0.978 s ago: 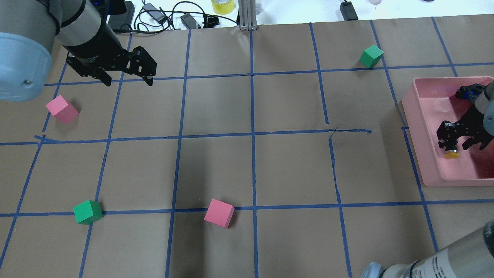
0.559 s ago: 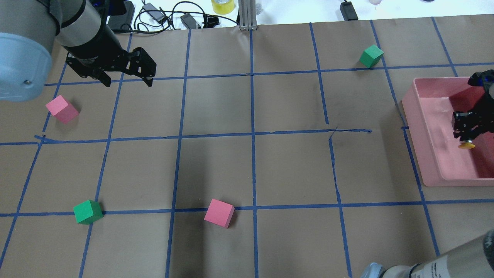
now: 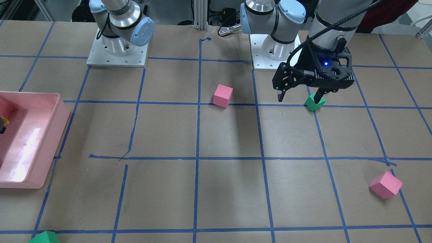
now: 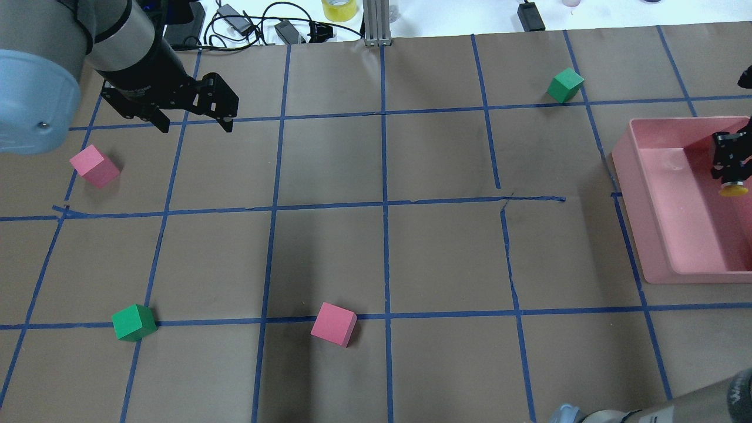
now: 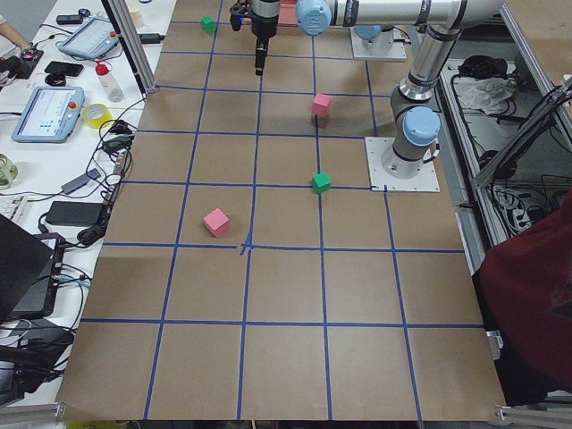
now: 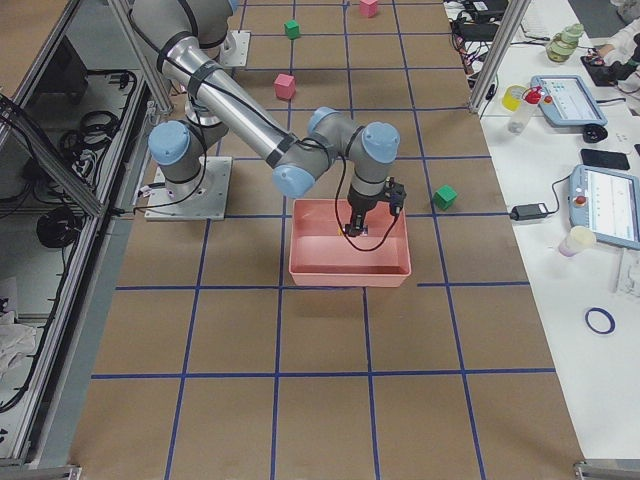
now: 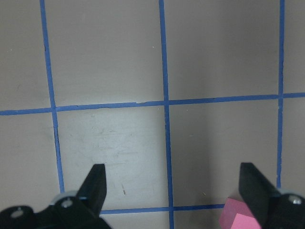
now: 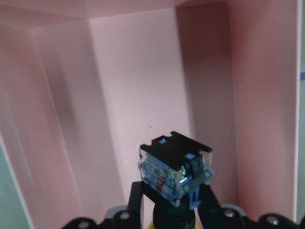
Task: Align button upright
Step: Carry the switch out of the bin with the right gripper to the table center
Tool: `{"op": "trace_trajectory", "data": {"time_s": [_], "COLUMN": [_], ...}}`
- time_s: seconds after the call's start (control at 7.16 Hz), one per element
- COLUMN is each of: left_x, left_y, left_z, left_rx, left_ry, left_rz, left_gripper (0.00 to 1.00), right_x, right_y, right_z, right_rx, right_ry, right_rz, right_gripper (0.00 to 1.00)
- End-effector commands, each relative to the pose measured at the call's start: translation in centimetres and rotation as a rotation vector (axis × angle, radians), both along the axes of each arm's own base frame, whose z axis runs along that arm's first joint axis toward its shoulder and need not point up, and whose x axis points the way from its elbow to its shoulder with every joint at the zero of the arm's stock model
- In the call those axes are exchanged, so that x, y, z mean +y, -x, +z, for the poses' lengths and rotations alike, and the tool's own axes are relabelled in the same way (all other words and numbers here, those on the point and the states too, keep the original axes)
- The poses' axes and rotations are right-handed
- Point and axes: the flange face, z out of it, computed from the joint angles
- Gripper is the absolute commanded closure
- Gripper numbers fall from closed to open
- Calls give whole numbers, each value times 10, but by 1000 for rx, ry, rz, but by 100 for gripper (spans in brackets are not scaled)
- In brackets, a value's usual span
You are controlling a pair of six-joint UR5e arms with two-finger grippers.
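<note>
My right gripper [image 4: 730, 174] is shut on the button [image 4: 734, 189] and holds it inside the pink bin [image 4: 625, 170], near its far right part. In the right wrist view the button's [image 8: 174, 169] whitish base block with blue parts points away from the gripper [image 8: 171, 193]. A sliver of the yellow cap shows close to the palm. The cap also shows at the front-facing view's left edge [image 3: 2, 120]. My left gripper [image 4: 194, 123] is open and empty above the table at the far left, away from the bin.
Pink cubes [image 4: 94, 166] [image 4: 333, 324] and green cubes [image 4: 134, 322] [image 4: 565, 85] lie scattered on the brown gridded paper. One pink cube [image 7: 238, 214] lies well below my left gripper, off to one side. Cables and adapters [image 4: 282, 26] lie along the far edge.
My right gripper has lifted the button up from the bin's floor, and now sits partly off the overhead view's edge. The left arm has not moved.
</note>
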Motion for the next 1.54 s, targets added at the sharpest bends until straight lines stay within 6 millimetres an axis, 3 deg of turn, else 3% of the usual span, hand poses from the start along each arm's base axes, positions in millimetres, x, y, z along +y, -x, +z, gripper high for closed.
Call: {"op": "trace_trajectory", "data": {"time_s": [0.0, 0.28, 0.56, 0.84, 0.98, 1.12, 1.4], "left_x": [0, 0, 0, 0, 0, 0, 0], "left_y": [-1, -1, 0, -1, 0, 0, 0], "left_z": [0, 0, 0, 0, 0, 0, 0], "left_rx": [0, 0, 0, -2, 0, -2, 0], "left_ry": [0, 0, 0, -2, 0, -2, 0], "left_rz": [1, 1, -1, 1, -1, -1, -1], "left_gripper": [0, 0, 0, 0, 0, 0, 0], "right_x": [-20, -53, -64, -85, -98, -109, -117], "right_y": [-78, -203, -309, -404, -443, -469, -501], "right_z": [45, 46, 28, -26, -49, -63, -89], "right_rx": [9, -110, -127, -209, -281, -368, -507], "right_ry": [22, 111, 148, 159, 173, 167, 134], "right_rz": [9, -11, 110, 272, 315, 329, 343], "right_gripper": [100, 100, 100, 100, 100, 100, 100]}}
